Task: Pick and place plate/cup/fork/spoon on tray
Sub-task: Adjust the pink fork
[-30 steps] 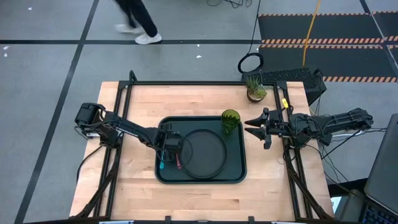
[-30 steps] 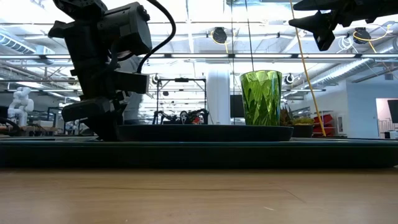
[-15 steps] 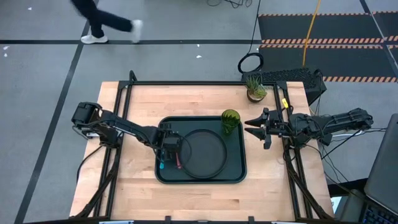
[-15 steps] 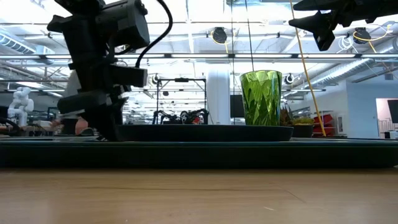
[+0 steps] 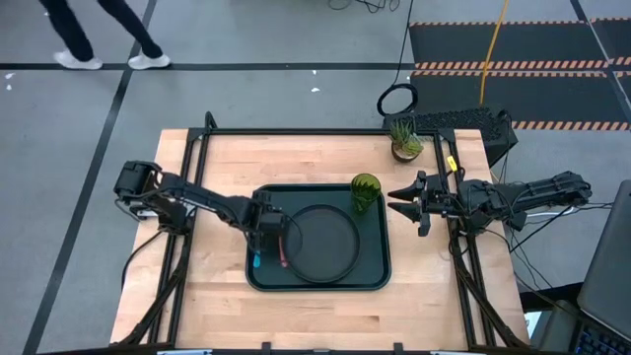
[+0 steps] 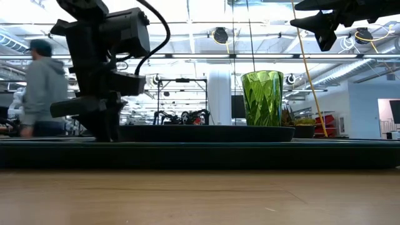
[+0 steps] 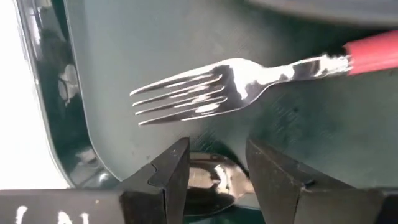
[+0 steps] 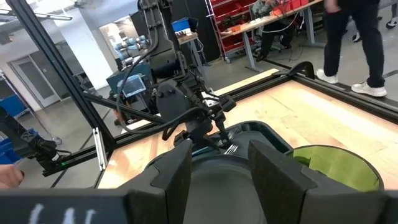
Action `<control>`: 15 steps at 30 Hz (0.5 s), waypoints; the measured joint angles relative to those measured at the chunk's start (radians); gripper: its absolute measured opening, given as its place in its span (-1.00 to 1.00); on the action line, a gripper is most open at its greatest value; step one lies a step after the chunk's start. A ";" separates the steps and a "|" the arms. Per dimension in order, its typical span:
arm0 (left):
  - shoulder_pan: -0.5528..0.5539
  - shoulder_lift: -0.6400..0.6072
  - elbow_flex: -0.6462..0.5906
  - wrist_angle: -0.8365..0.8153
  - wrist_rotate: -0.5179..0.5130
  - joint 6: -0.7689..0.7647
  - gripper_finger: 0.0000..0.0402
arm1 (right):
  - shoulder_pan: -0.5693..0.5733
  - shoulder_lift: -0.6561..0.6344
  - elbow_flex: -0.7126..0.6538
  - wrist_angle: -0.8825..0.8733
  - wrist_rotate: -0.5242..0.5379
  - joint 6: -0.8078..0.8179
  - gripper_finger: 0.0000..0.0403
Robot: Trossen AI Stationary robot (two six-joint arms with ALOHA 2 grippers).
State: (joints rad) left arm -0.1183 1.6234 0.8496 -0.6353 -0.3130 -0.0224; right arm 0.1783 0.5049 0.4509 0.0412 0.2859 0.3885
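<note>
On the tray (image 5: pixel 370 271), spoon (image 7: pixel 208 186) sits directly under the left gripper (image 7: pixel 214 171), bowl between its parted, empty jaws, fork (image 7: pixel 249 84) just beyond; right gripper (image 5: pixel 399 200) idles open beside the tray.

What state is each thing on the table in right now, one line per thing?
plate: flat on the tray.
cup: upright in the tray's corner.
fork: lying on the tray beside the plate.
spoon: lying on the tray, between the open left gripper fingers.
right gripper: open, empty, beside the tray.
</note>
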 joint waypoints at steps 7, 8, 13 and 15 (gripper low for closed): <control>0.031 -0.005 -0.044 0.031 0.015 0.056 -0.20 | 0.000 0.000 0.000 0.000 0.000 0.000 -0.25; 0.033 -0.006 -0.047 0.032 0.019 0.058 -0.20 | 0.000 0.000 0.000 0.000 0.000 0.000 -0.25; 0.029 0.000 -0.022 0.016 0.021 0.058 -0.20 | 0.000 0.000 0.000 0.000 0.000 0.000 -0.25; 0.025 0.002 -0.002 0.019 0.029 0.065 -0.20 | 0.000 0.000 0.000 0.000 0.000 0.000 -0.25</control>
State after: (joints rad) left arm -0.0932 1.6249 0.8473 -0.6161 -0.2842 0.0425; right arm 0.1783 0.5053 0.4507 0.0414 0.2859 0.3887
